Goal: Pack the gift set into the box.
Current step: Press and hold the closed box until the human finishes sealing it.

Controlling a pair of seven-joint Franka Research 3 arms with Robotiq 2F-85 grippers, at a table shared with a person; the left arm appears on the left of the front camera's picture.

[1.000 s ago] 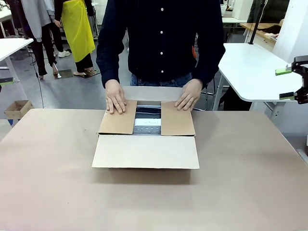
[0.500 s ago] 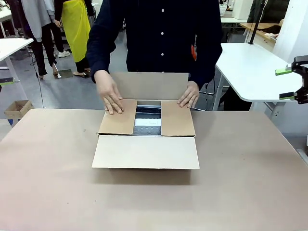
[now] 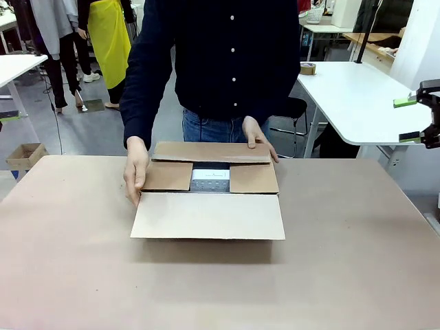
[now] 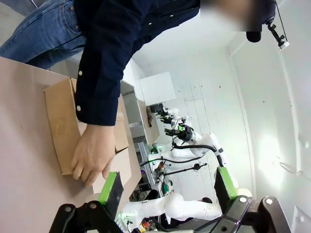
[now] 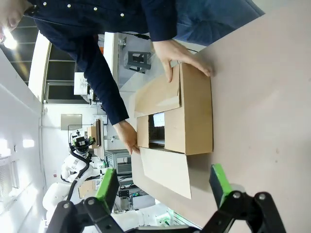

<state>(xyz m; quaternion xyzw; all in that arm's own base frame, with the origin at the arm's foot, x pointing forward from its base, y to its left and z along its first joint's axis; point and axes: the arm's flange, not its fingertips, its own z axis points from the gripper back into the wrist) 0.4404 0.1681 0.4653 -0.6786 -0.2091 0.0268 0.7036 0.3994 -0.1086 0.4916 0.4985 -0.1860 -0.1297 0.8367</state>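
We see box (image 3: 206, 216) on counter (image 3: 344, 275), toward far edge. Its side flaps are folded in, near flap lies flat outward toward us, far flap is tilted down over opening under person's hand (image 3: 256, 134). At picture left, person's other hand (image 3: 135, 173) holds box's side. Gift set (image 3: 210, 180) sits inside box, visible through gap between side flaps. Our right hand (image 3: 407, 119) hangs beyond counter's right edge, fingers wide apart, empty. Our left hand (image 4: 167, 187) is likewise wide and empty, well apart from box.
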